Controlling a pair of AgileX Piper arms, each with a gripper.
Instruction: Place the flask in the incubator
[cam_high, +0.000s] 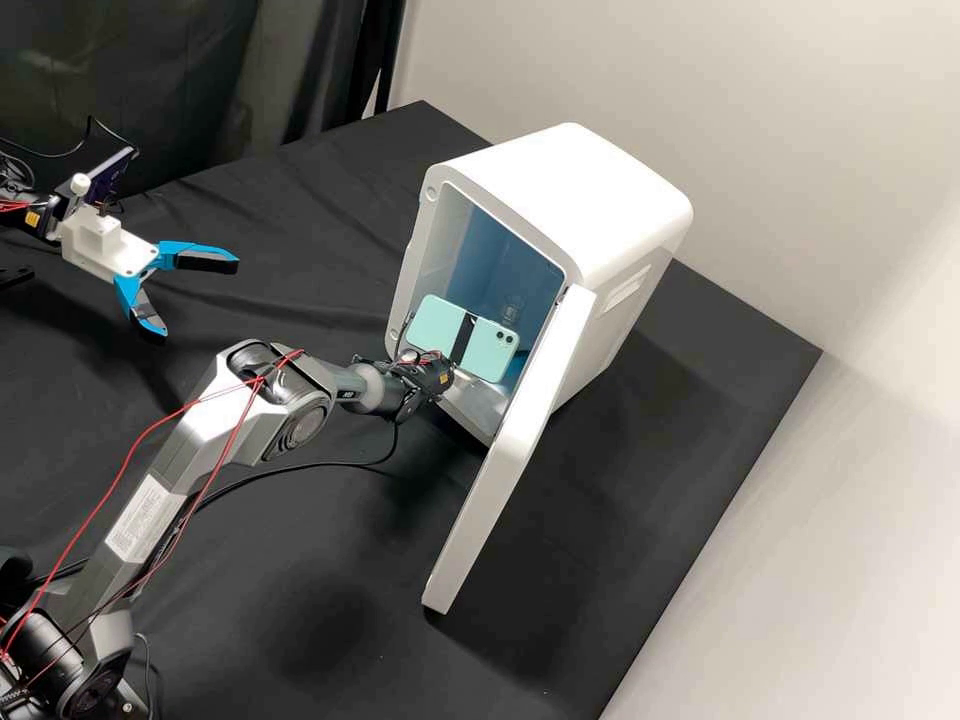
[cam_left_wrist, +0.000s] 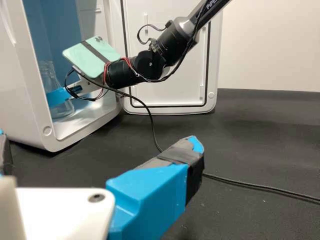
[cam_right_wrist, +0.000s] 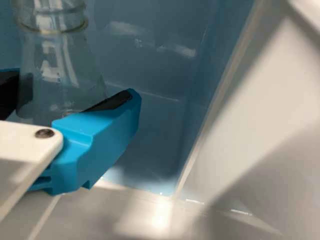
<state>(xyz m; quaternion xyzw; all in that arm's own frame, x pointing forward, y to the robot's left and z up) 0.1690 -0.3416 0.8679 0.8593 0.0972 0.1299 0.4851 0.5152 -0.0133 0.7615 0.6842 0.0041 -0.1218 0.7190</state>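
Glass flask (cam_right_wrist: 55, 65) — inside white incubator (cam_high: 600, 200)

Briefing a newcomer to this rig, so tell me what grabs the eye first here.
The white incubator stands on the black bench with its door swung open on a blue interior. The right arm reaches inside, a mint-green phone strapped at its wrist, the right gripper at a clear glass flask. The left gripper hangs open above the bench, apart from the incubator.
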